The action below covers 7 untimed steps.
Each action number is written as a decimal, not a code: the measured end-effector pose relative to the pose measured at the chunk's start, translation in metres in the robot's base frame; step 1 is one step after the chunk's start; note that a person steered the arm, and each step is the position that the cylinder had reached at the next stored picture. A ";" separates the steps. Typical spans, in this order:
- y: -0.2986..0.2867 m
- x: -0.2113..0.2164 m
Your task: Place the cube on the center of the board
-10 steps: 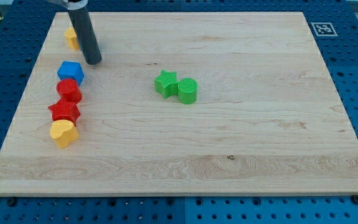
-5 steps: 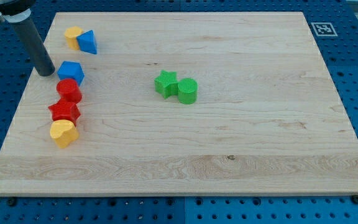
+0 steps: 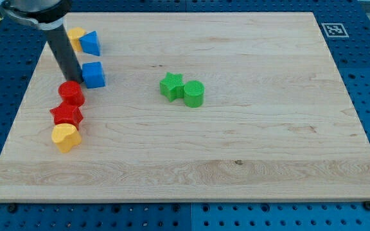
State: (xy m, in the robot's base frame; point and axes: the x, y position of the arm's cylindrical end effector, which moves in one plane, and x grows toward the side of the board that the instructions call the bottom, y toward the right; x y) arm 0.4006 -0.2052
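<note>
Where my tip rests, blue cube touching

A: Worktop, wooden — contents?

B: View's left: yellow block, blue wedge, blue cube, red cylinder, red star, yellow heart (roughly one column). Middle: green star touching green cylinder.
</note>
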 end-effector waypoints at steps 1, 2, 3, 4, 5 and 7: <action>0.010 -0.004; 0.013 -0.011; 0.023 -0.011; 0.057 -0.011; 0.104 -0.011; 0.147 -0.012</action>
